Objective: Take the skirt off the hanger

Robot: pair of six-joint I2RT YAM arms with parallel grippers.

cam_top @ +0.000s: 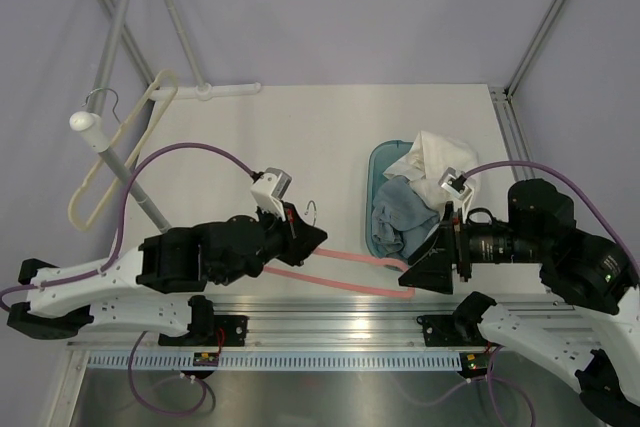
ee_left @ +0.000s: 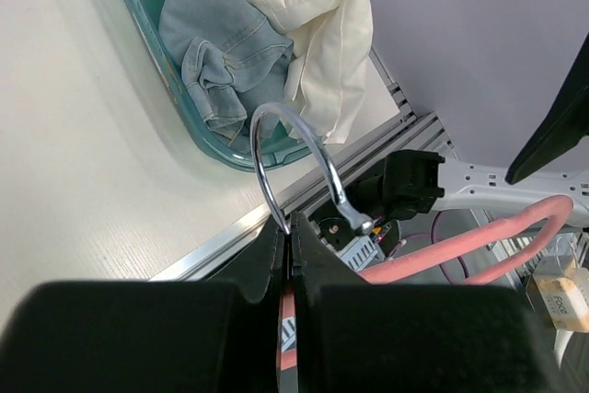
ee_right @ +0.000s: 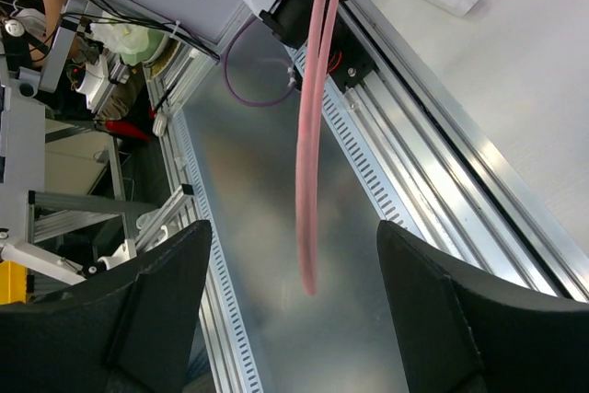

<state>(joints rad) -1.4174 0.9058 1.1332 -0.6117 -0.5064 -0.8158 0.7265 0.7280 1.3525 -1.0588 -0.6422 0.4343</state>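
My left gripper [cam_top: 318, 239] is shut on the neck of a pink hanger [cam_top: 345, 259], just below its metal hook [ee_left: 260, 181], and holds it over the table's near rail. The hanger is bare and reaches right to my right gripper [cam_top: 410, 277]. That gripper [ee_right: 293, 229] is open, with the hanger's end [ee_right: 308, 181] between its spread fingers [ee_right: 156, 310], touching neither. A blue denim skirt [cam_top: 398, 212] lies crumpled in the teal basket [cam_top: 377, 162] beside a cream garment [cam_top: 432, 162]; both show in the left wrist view [ee_left: 221, 52].
A cream hanger [cam_top: 110, 152] hangs on a grey rack pole [cam_top: 135, 182] at the far left. Aluminium rails [cam_top: 330, 312] run along the table's near edge. A frame post [cam_top: 505, 122] stands at the right.
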